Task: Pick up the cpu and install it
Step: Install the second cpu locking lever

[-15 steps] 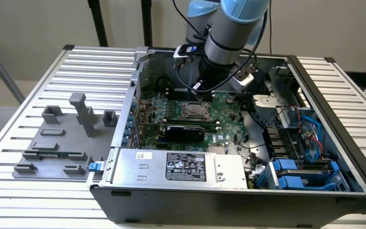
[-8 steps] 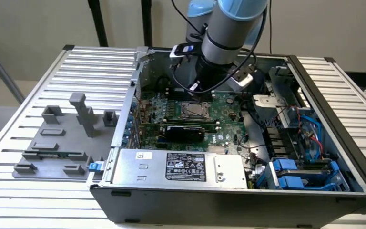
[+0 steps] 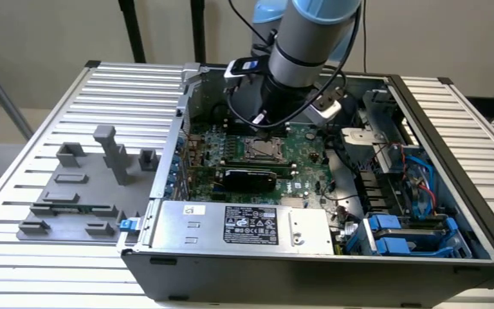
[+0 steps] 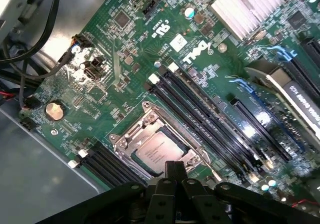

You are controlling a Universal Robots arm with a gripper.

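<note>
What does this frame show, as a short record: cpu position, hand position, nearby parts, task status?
cpu: the cpu lies flat inside the metal socket frame on the motherboard
hand: the hand is just above the socket, at the cpu's edge; contact cannot be told
hand in exterior view: low inside the open computer case, over the socket
nearby parts: black memory slots beside the socket; coin battery; silver heatsink
task status: cpu sits in the socket; frame appears unlatched
</note>
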